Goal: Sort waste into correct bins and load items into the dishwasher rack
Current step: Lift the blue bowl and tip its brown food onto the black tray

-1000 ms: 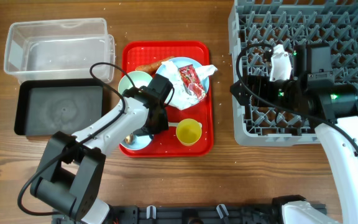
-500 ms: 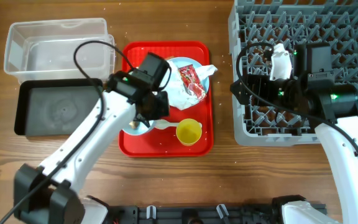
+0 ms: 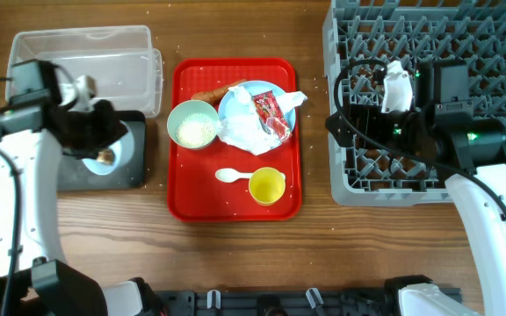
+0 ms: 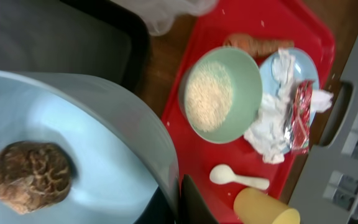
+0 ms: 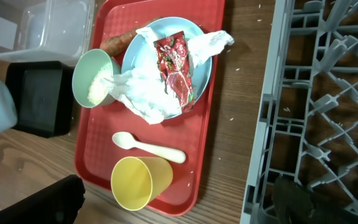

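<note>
My left gripper is shut on the rim of the pale blue bowl, holding it over the black tray. A brown lump lies inside the bowl, and the gripper pinches the rim at the bottom of the left wrist view. On the red serving tray are a green bowl of rice, a blue plate with the napkin and wrapper, a carrot, a spoon and a yellow cup. My right gripper stands open and empty at the left edge of the rack.
The clear tub sits behind the black tray at the far left. Loose rice grains dot the wooden table around the red tray. The right arm's cable loops over the rack's left part.
My left arm has lifted the pale blue bowl off the red tray and carried it left over the black tray. The spoon now lies bare on the red tray. The right arm is still.
</note>
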`<state>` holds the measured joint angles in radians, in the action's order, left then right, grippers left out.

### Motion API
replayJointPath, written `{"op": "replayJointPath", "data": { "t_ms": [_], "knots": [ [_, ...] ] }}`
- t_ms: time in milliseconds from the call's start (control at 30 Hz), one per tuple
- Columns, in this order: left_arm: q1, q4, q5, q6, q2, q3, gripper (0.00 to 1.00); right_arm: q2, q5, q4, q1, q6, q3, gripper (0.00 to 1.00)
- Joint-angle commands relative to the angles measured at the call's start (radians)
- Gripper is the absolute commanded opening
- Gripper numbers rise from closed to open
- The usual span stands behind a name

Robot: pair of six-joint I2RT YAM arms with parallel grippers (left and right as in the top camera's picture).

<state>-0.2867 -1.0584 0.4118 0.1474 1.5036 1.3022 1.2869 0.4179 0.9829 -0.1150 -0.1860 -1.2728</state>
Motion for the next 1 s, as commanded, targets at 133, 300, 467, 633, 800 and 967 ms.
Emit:
{"op": "replayJointPath", "data": {
  "t_ms": [133, 300, 467, 633, 800, 967],
  "knots": [
    [-0.292, 0.172, 0.453, -0.091, 0.086, -0.026, 0.04, 0.005, -0.038, -0.004, -0.005, 0.003, -0.023, 1.00],
    [-0.381, 0.265, 0.497, -0.087, 0.190, -0.026, 0.04, 0.005, -0.038, 0.002, -0.005, 0.003, -0.023, 1.00],
    [-0.439, 0.343, 0.732, -0.089, 0.316, -0.026, 0.04, 0.005, -0.045, 0.010, -0.005, 0.003, -0.023, 1.00],
    [-0.481, 0.363, 0.982, -0.178, 0.428, -0.026, 0.04, 0.005, -0.064, 0.026, -0.005, 0.003, -0.023, 1.00],
    [-0.495, 0.348, 1.118, -0.233, 0.499, -0.026, 0.04, 0.005, -0.064, 0.027, -0.005, 0.003, -0.023, 1.00],
    [-0.497, 0.286, 1.165, -0.255, 0.506, -0.027, 0.04, 0.005, -0.064, 0.027, -0.005, 0.003, -0.023, 1.00]
  ]
}}
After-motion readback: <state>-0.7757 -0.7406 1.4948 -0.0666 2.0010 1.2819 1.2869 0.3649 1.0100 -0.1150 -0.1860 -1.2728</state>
